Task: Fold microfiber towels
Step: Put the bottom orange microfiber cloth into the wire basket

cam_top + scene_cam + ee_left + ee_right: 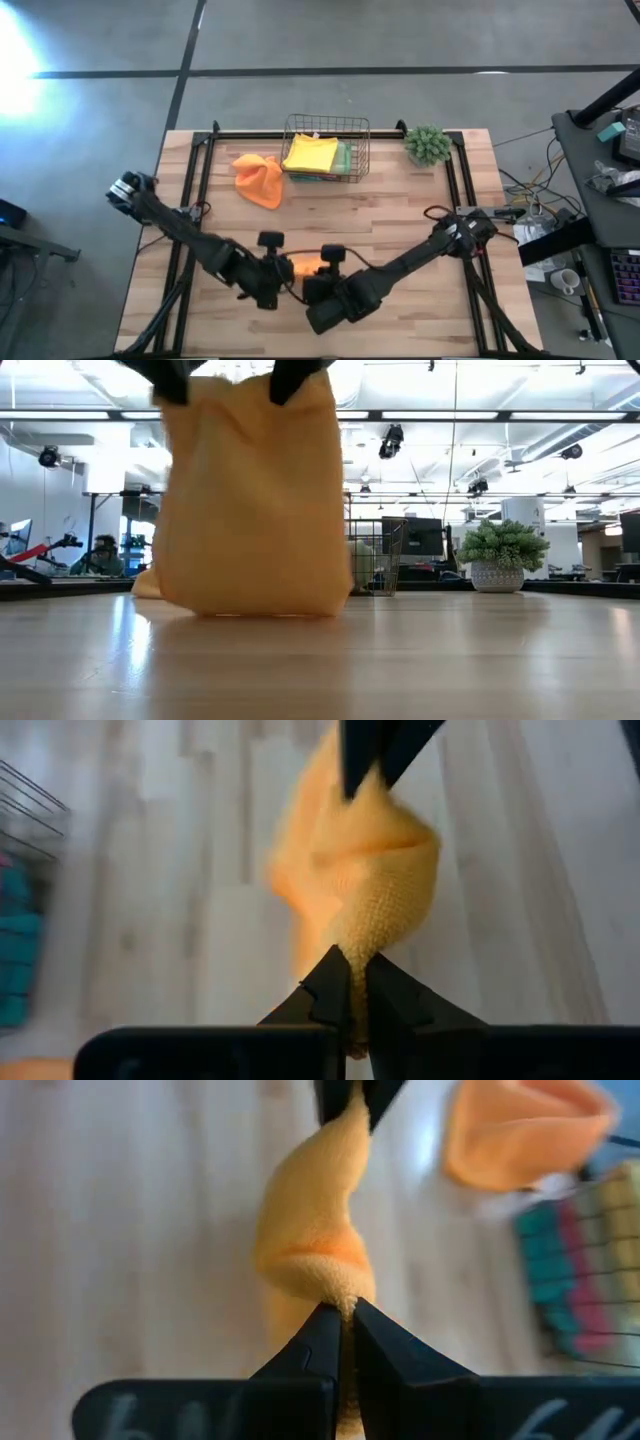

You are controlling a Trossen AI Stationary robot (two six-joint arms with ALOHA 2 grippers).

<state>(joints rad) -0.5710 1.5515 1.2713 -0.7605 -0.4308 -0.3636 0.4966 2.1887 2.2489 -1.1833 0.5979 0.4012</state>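
One orange towel (250, 500) hangs unfolded between the left gripper (350, 982) and right gripper (340, 1318), both pinched on its corners; another, beyond them, lies crumpled (259, 178).

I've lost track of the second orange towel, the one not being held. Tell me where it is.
In the high view the loose orange towel lies crumpled on the table's far side, just left of the wire basket, well away from both grippers.

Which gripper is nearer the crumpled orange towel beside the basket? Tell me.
Left. The left gripper sits below the crumpled orange towel; the right gripper is farther toward the right. Both pinch another orange towel.
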